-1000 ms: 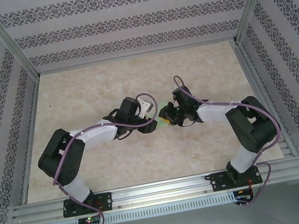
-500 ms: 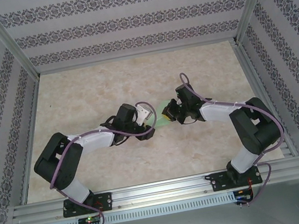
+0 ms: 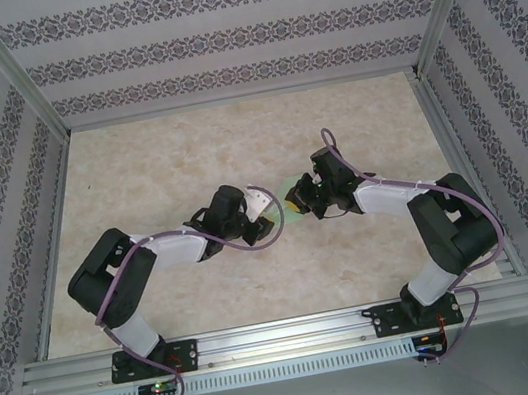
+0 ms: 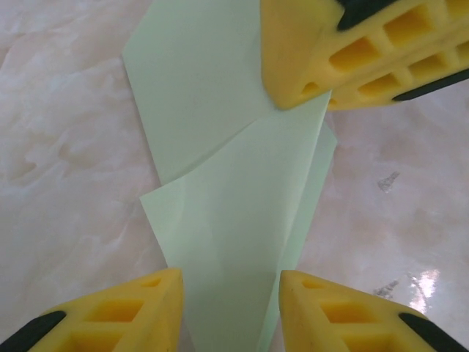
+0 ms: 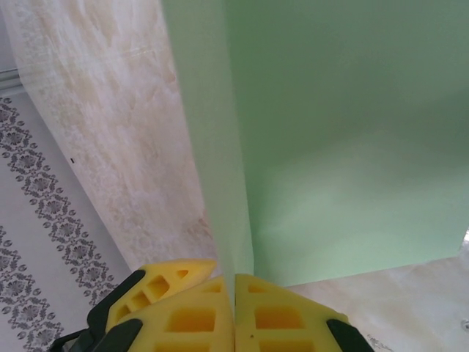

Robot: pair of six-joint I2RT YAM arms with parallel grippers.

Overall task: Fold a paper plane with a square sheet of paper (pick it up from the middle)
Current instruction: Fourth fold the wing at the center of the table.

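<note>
The square sheet of paper [image 4: 234, 205] is pale mint green and folded into a long layered wedge. It lies on the marble table between the two arms, and from above it shows as a small green patch [image 3: 290, 193]. My right gripper [image 5: 234, 301] is shut on one raised fold of the sheet [image 5: 330, 147]. Its yellow fingers [image 4: 344, 51] sit at the wedge's wide end in the left wrist view. My left gripper [image 4: 231, 308] is open. Its two yellow fingers straddle the wedge's narrow end with a gap on each side. From above, both grippers [image 3: 270, 219] [image 3: 298, 204] meet at the paper.
The marble tabletop [image 3: 234, 142] stretches behind the arms to patterned walls [image 3: 217, 38]. An aluminium frame rail [image 3: 287, 335] runs along the near edge, where both arm bases are bolted.
My left gripper has stayed at the paper and its jaws have narrowed. My right gripper has closed on the paper's fold.
</note>
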